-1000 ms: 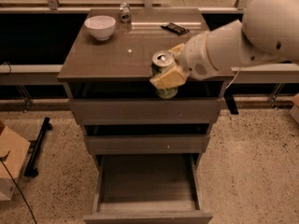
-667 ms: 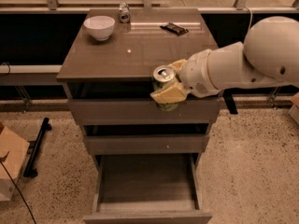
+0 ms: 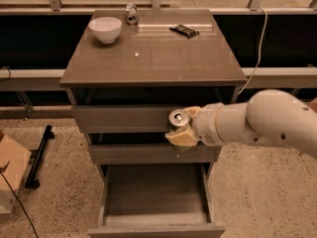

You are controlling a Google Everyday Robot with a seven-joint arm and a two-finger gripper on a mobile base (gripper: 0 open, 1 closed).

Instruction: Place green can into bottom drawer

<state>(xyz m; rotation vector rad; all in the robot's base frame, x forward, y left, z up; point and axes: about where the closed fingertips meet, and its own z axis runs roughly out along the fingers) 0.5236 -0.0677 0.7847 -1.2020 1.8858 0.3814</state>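
Since a second ago the gripper (image 3: 182, 133) has dropped below the front edge of the table (image 3: 153, 58), right of its middle, with its fingers pinching the green can (image 3: 178, 118) upright in front of the upper drawer fronts (image 3: 124, 119). Held so, the can likely clears those fronts and sits over the bottom drawer (image 3: 156, 197) — pulled open below to receive it.

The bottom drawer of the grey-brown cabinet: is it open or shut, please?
Open: the deep grey-brown bottom drawer is pulled out, nothing inside. The hand, before the upper drawers, grips the silver-topped green can.
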